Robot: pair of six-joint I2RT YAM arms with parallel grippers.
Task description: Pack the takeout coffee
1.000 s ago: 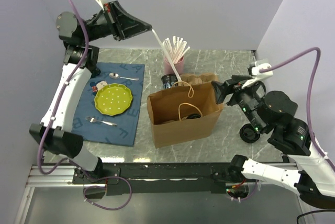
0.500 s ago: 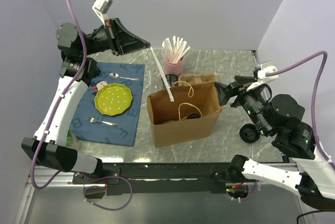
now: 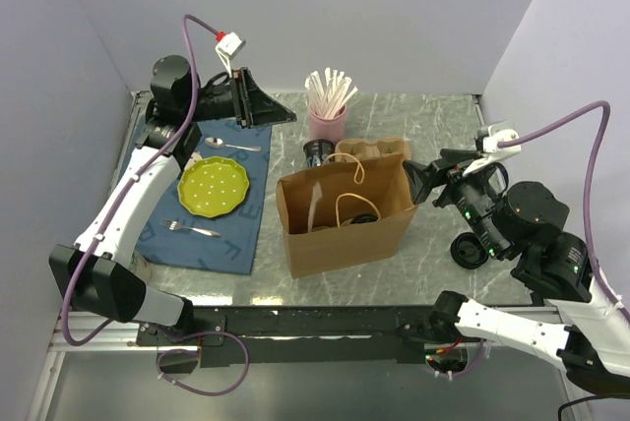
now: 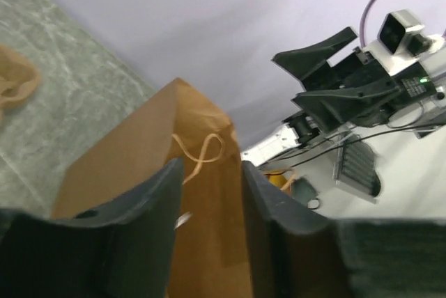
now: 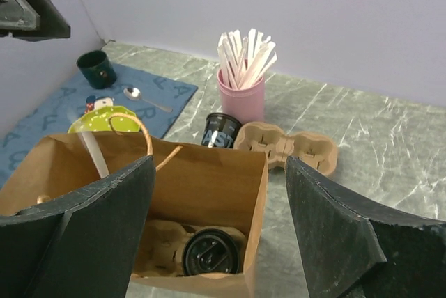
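With my left claw point(image 3: 286, 118) opening and empty, I'd lower it squarely around the coffee cup point(image 3: 317, 152) down to its right, keeping the cup upright.

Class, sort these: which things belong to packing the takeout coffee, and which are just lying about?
For the job: paper bag, lidded cup inside, straw, second cup, cardboard carrier.
Lying about: green plate, spoon, fork, blue mat.

White arms point(image 3: 128, 195), black fingers point(image 5: 83, 228), purple cables point(image 3: 589, 185).
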